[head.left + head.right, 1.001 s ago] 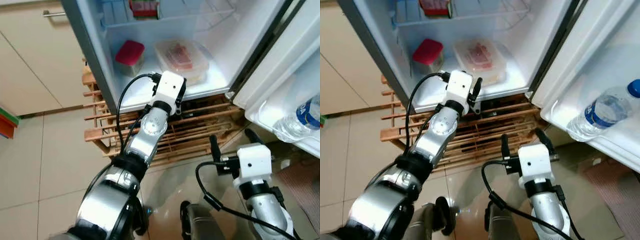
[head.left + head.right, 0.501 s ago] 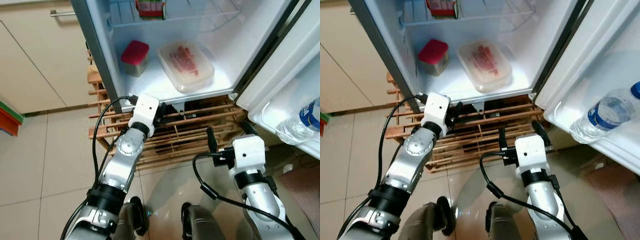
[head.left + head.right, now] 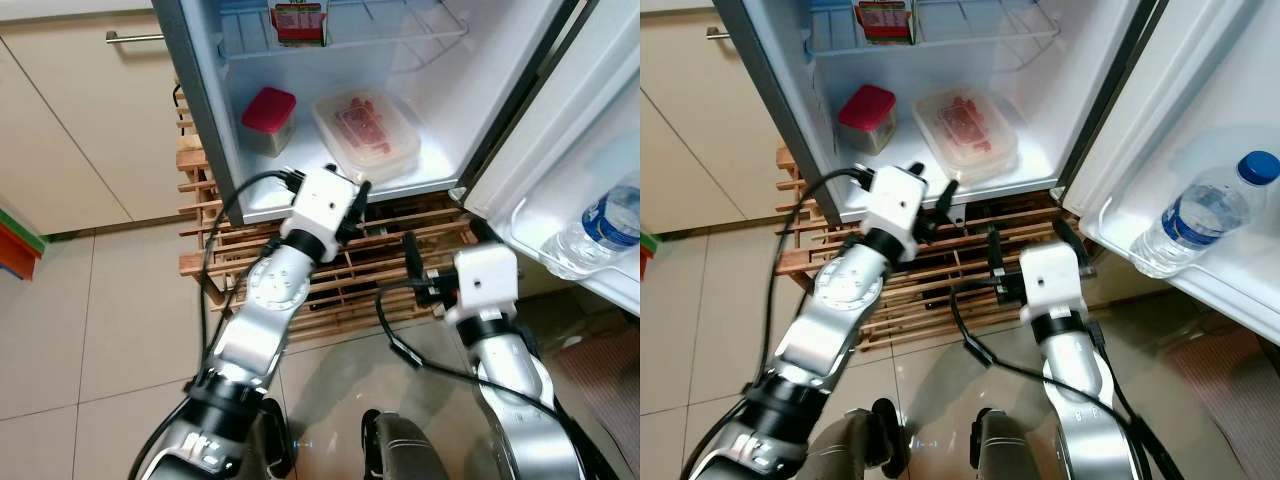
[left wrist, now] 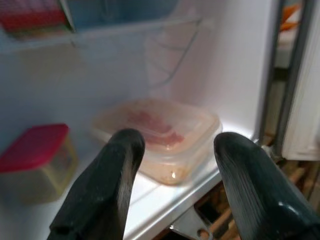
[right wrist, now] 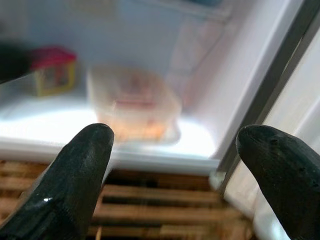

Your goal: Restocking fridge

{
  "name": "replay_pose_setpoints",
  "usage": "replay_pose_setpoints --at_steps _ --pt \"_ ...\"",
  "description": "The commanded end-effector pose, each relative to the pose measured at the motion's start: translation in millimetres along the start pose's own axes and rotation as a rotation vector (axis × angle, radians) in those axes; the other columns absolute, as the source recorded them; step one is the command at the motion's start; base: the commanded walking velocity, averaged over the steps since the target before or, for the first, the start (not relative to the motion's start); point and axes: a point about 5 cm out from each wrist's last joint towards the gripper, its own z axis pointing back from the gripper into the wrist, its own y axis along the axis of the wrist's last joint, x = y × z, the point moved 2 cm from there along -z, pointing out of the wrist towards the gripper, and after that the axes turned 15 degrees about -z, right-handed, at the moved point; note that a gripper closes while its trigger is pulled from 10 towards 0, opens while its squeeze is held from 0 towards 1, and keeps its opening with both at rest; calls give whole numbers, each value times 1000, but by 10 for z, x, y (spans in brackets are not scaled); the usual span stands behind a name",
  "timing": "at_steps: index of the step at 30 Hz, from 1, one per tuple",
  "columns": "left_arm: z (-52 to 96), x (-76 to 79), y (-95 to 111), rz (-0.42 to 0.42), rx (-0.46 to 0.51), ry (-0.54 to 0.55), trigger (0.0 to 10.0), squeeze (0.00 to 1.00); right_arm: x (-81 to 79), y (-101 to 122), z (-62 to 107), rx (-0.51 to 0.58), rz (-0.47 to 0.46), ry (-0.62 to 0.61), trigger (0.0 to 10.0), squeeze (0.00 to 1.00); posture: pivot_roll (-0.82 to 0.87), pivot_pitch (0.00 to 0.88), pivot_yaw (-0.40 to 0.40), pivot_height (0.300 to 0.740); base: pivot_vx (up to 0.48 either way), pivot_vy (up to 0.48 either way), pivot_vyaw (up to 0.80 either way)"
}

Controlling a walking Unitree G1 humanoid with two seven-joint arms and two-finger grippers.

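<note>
1. I look down at the open fridge. It stands on a wooden slatted rack, so its lowest shelf is close to the floor and both arms must work low.
2. My left gripper is at the front edge of the bottom shelf. Its fingers are spread apart and hold nothing. In the left wrist view they frame the clear food container, so I judge the gripper is aimed at it.
3. This clear food container, with something red inside, lies flat on the bottom shelf, toward the hinge side. The red-lidded jar stands beside it, nearer the outer wall and apart from it.
4. My right gripper hangs lower, in front of the wooden rack, below the shelf edge. Its fingers are also wide open and empty. I think it waits there so that it does not block the left arm.
5. A carton stands on the wire shelf above.
6. A water bottle leans tilted in the door shelf; the raised rim keeps it from rolling out.
7. My judgement: neither gripper carries an item now, so the next item is yet to be fetched.
</note>
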Motion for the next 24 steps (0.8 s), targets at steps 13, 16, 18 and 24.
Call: replay_pose_setpoints --at_steps 13,16,18,24 --pt "771 -449 -203 -48 -153 -34 10000 0 52 -165 -540 23 -14 -30 10000 0 62 316 32 725 0 0 0" --pt "850 -528 -190 -74 -173 -31 10000 0 86 -237 -632 2 4 -48 10000 0 105 324 46 725 0 0 0" --pt "931 -605 -192 -91 -198 -21 10000 0 100 -268 -684 -2 4 -63 10000 0 140 330 64 725 0 0 0" --pt "1111 -727 -171 -115 -258 -19 10000 0 53 -338 -814 6 60 -78 10000 0 192 343 88 725 0 0 0"
